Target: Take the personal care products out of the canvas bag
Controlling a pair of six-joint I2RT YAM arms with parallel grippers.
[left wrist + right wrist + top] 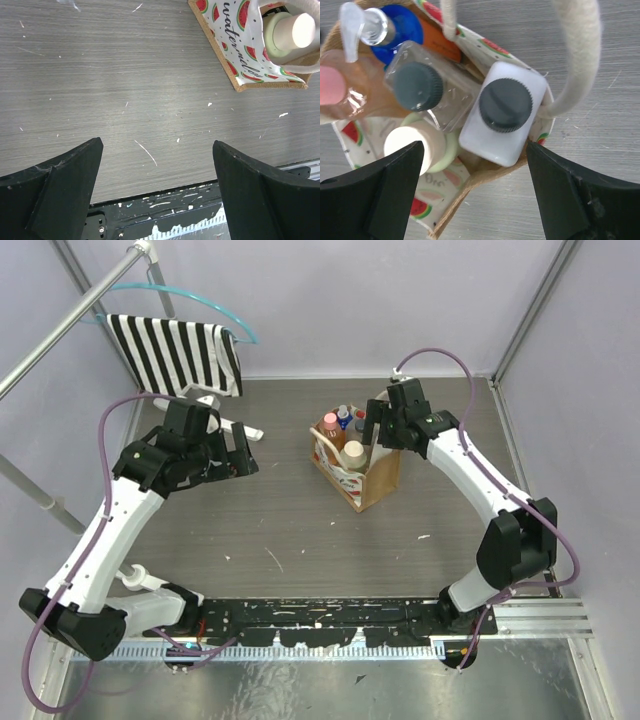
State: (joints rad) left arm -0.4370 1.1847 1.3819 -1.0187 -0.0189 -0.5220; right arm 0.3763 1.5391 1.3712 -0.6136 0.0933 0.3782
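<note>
The grey tabletop (pixel 280 530) carries the canvas bag (pixel 375 485), which stands upright right of centre. At the far left a striped cloth (pixel 180 352) hangs from a rail. The left jaws are spread wide and empty over bare tabletop, well left of the bag. The right jaws gape just above the bag's mouth, gripping nothing. Packed upright inside are a white flat bottle (pixel 502 117), a clear bottle (pixel 425 87), a peach-pink bottle (pixel 340 85), a blue bottle (pixel 402 25) and a pale olive bottle (pixel 415 145).
</note>
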